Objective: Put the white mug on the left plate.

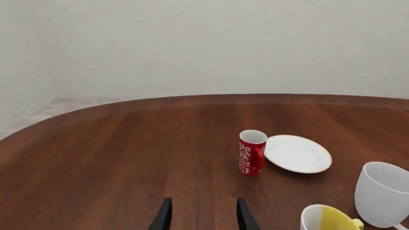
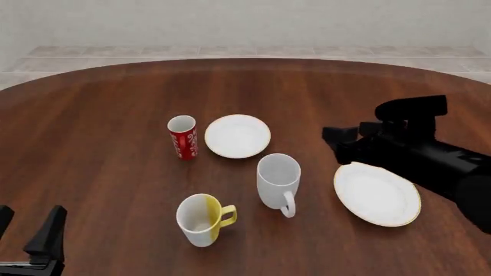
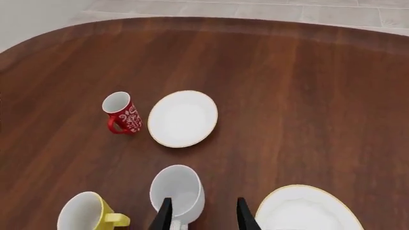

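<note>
The white mug point(image 2: 277, 180) stands upright on the dark wooden surface point(image 2: 107, 149), its loop handle turned toward the camera side in the front view. It is empty and touches nothing else. Taking this mug as the landmark: the left plate point(image 2: 237, 135), small, white and gold-rimmed, lies just beyond it and a little to the left, near but apart from it. The red flowered cup point(image 2: 183, 137) stands upright farther left, just beside that plate's left edge; the wrist views show a red handle on it. The white-and-yellow mug point(image 2: 201, 218) sits nearer the camera and to the left of the white mug, its yellow handle pointing toward the white mug. The larger gold-rimmed plate point(image 2: 378, 194) lies to the white mug's right, apart from it.

The right claw point(image 3: 204, 214) hangs above the surface to the right of the white mug; in the right wrist view its fingers stand apart with nothing between them, the mug's rim showing just past one fingertip. The left claw point(image 1: 203, 215) is well apart from the mug, low at the near left of the surface, its fingers also spread and empty.
</note>
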Controlling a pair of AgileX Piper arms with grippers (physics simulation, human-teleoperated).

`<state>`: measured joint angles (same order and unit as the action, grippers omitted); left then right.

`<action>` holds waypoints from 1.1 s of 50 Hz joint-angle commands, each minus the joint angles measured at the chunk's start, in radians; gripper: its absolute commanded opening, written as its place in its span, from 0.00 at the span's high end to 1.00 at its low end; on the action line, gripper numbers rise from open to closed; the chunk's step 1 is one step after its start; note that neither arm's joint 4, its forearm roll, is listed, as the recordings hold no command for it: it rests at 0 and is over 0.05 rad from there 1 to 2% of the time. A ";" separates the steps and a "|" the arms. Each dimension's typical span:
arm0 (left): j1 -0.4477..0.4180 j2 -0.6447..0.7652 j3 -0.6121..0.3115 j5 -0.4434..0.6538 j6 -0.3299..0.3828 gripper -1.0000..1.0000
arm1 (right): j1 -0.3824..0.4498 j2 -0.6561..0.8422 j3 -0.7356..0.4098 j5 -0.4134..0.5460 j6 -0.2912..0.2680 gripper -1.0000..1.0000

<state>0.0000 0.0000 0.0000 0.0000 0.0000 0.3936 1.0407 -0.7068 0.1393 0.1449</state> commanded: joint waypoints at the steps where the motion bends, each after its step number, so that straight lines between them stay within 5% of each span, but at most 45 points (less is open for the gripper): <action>1: 0.000 0.000 0.000 0.000 0.000 0.00 | 0.036 0.063 0.007 -0.017 0.012 0.00; 55: 0.000 0.000 0.000 0.000 0.000 0.00 | 0.131 0.263 0.109 -0.169 0.152 0.00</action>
<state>0.0000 0.0000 0.0000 0.0000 0.0000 0.5119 1.2632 -0.6112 0.0016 0.2618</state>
